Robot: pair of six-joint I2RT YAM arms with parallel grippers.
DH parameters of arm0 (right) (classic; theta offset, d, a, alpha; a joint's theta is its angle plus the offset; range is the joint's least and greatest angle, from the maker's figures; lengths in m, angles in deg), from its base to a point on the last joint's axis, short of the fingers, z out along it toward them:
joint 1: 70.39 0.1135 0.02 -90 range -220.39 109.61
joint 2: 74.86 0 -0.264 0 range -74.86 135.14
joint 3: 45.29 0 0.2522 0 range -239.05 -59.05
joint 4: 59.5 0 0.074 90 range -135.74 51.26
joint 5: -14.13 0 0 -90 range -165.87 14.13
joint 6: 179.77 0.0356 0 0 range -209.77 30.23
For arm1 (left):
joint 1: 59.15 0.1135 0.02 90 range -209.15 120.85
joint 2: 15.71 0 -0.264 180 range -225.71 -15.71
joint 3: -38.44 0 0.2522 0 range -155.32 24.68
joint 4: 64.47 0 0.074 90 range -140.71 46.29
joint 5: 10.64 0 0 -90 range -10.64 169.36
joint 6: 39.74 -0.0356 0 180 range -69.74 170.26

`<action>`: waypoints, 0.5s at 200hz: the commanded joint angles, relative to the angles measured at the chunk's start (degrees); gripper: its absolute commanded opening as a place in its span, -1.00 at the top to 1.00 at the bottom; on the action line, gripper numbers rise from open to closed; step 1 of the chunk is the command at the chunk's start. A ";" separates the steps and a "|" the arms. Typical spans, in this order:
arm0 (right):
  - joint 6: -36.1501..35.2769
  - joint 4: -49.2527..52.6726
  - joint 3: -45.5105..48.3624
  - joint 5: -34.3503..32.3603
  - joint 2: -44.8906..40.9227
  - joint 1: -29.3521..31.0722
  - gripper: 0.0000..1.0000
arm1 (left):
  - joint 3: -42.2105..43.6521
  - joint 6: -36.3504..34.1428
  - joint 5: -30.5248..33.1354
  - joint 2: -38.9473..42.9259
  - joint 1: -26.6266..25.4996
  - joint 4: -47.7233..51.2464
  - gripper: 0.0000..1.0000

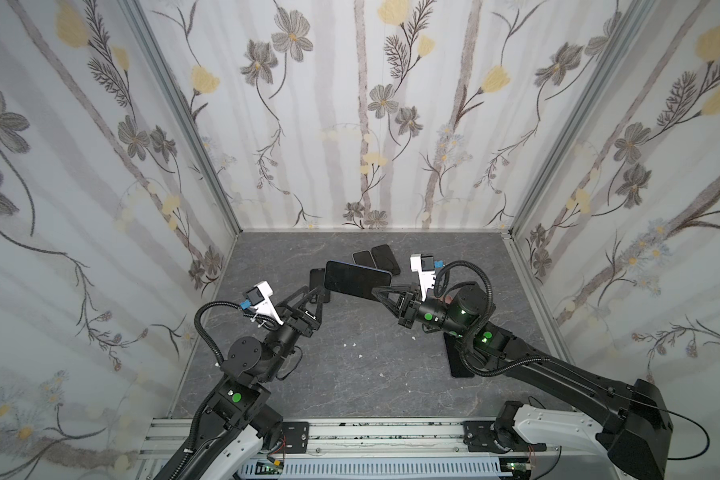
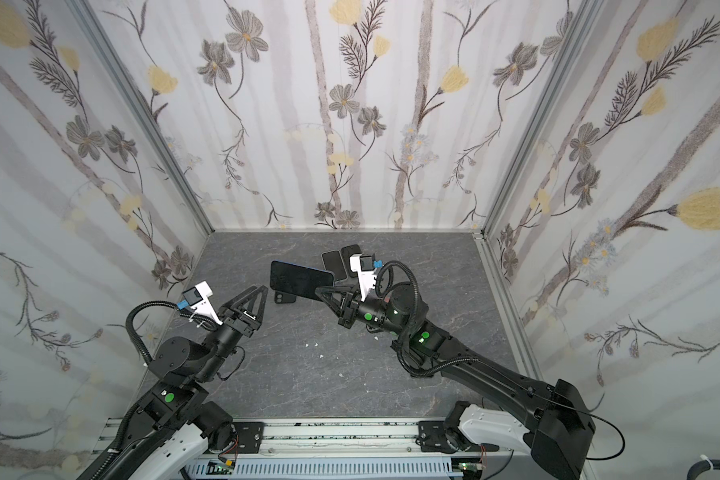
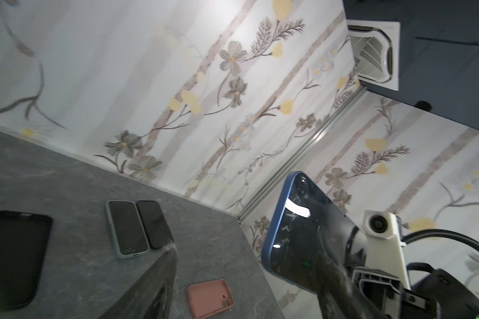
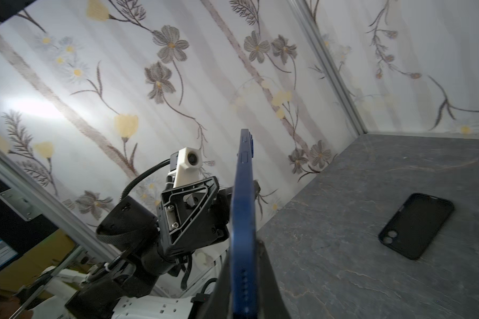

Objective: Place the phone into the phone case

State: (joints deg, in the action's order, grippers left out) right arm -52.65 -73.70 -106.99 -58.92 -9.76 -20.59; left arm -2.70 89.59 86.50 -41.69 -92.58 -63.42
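A blue phone (image 1: 356, 280) (image 2: 302, 278) hangs above the table, dark screen up, with my right gripper (image 1: 377, 289) (image 2: 320, 291) shut on one end of it. The right wrist view shows the phone (image 4: 242, 210) edge-on between the right gripper's (image 4: 244, 256) fingers. My left gripper (image 1: 314, 297) (image 2: 262, 291) (image 3: 246, 248) stands open close to the phone's (image 3: 296, 229) other end, its jaws wide apart and not closed on it. An empty black phone case (image 1: 319, 286) (image 2: 283, 297) (image 3: 11, 256) (image 4: 415, 225) lies flat on the grey table (image 1: 350, 374), under and behind the left gripper.
Two more phones (image 1: 377, 259) (image 2: 341, 262) (image 3: 138, 229) lie side by side near the back wall. A pink case (image 3: 209, 298) lies on the table near the right arm. A dark flat slab (image 1: 458, 357) lies under the right arm. Flowered walls close off three sides.
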 commanded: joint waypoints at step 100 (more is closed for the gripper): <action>-11.83 20.90 0.48 -19.21 -3.80 -5.10 1.00 | -19.42 -7.33 1.74 -56.00 13.10 2.83 -0.56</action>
State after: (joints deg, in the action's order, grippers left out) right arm -62.22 -51.93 -106.67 -76.51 -12.52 -24.83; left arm -18.11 83.39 94.21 -89.21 -81.91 -57.41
